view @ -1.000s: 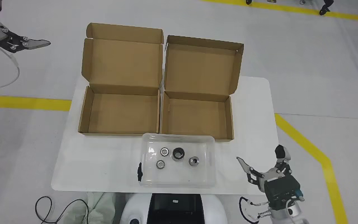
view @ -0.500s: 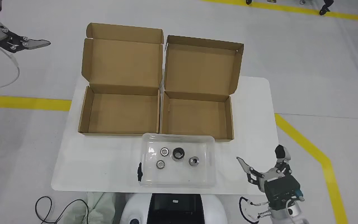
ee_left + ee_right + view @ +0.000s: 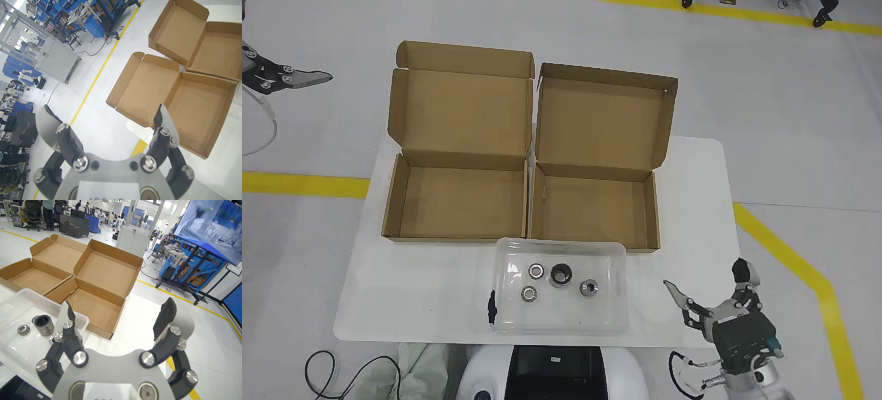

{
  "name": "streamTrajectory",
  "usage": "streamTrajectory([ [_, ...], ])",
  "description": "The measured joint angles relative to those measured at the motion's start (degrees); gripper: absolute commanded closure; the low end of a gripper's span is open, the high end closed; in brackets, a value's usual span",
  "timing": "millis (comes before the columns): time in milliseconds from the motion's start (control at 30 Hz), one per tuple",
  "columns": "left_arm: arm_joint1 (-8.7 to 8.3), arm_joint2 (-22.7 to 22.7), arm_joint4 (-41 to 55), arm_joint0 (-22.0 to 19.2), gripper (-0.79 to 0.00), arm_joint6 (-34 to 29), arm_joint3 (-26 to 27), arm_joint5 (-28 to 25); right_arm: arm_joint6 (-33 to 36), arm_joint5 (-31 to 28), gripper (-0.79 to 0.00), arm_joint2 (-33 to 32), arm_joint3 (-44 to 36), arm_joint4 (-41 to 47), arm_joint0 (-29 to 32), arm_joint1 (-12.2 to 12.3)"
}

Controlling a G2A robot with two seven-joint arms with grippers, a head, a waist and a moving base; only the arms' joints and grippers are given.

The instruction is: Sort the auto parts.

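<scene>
Parts (image 3: 560, 273) sat in the tray (image 3: 562, 316) at the table's (image 3: 692, 250) near edge; left gripper (image 3: 103, 109) and right gripper (image 3: 118, 305) were open, empty.

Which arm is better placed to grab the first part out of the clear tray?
Right. The right gripper, open, sits at the table's near corner, close beside the tray of metal parts. The left gripper, also open, hangs over the floor, well away from the table.

Wide-spread tool (image 3: 118, 307) near clear bin (image 3: 28, 291) of metal parts (image 3: 43, 325)
</scene>
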State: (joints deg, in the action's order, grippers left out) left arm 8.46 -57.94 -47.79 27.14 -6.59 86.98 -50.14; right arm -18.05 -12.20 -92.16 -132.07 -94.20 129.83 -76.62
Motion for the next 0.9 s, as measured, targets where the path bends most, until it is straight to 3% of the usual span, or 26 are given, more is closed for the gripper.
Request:
streamTrajectory([
  [167, 0.00, 0.00, 0.00, 0.00, -0.785, 0.00, 0.00, 0.00, 2.45, -5.36, -0.785, 1.81, 1.67, -5.54, -5.76, 0.61],
  [600, 0.00, 0.00, 0.00, 0.00, -0.785, 0.00, 0.00, 0.00, 8.81, -25.28, -0.785, 10.17, 13.80, -1.37, -25.24, 1.71],
  [900, 0.00, 0.00, 0.00, 0.00, -0.785, 0.00, 0.00, 0.00, 11.92, -30.60, -0.785, 14.24, 18.26, -2.10, -31.65, 2.22],
])
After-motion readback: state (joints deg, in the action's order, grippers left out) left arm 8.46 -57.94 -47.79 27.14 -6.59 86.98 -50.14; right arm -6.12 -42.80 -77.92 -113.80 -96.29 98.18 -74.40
